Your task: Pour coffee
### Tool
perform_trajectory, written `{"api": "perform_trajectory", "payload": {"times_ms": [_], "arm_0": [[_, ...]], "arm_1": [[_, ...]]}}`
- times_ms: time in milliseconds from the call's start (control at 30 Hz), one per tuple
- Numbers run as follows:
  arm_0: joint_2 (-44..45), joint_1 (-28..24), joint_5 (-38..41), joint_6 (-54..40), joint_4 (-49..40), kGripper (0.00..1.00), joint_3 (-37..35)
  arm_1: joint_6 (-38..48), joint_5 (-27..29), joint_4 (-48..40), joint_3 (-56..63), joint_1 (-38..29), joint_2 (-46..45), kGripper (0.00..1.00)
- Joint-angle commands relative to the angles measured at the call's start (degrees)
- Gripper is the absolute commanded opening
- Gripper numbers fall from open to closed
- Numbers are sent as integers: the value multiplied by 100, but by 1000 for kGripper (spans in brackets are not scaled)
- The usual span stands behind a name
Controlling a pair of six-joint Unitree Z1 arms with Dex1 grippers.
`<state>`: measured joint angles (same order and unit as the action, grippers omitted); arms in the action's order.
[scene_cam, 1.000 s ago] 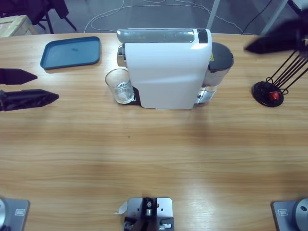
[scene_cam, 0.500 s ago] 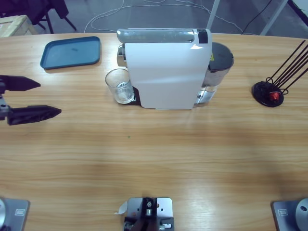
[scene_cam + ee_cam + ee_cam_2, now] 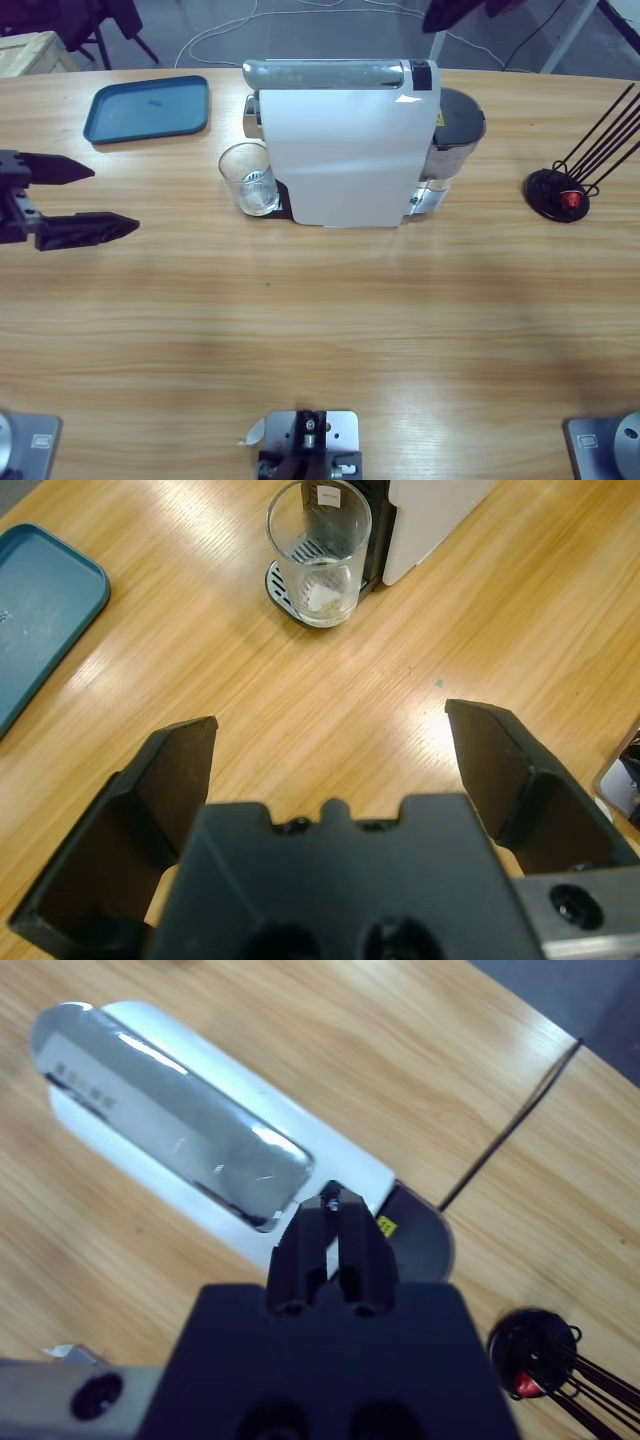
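Since a second ago the left gripper [image 3: 95,200] has slid in closer to the coffee machine [image 3: 345,150], jaws spread wide with nothing between them. The right gripper [image 3: 333,1225], out by the black wire stand [image 3: 565,190] before, is now up above the machine's back end, jaws pinched together. The empty glass [image 3: 250,178] sits at the machine's spout end on the drip tray, blue tray [image 3: 147,108] further out. The glass has a small label and the machine a yellow sticker, neither readable.

Bare tabletop [image 3: 180,260] btwn left hand [image 3: 85,200] & glass [image 3: 248,178], unobstructed.
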<state>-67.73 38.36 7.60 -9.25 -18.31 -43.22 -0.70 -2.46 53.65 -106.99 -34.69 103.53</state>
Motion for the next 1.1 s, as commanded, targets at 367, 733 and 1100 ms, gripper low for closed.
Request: {"api": "perform_trajectory", "payload": {"times_ms": [367, 733, 1100], "arm_0": [[-294, 52, -101, -23, 156, 1000, 190], [-318, 49, -96, -7, 177, 1000, 209], [-329, 51, -96, -7, 187, 1000, 218]], "arm_1": [[-115, 30, 101, 126, -87, 447, 0], [-115, 245, 101, 265, -31, 459, 0], [-132, 275, 40, 469, -3, 503, 0]]}}
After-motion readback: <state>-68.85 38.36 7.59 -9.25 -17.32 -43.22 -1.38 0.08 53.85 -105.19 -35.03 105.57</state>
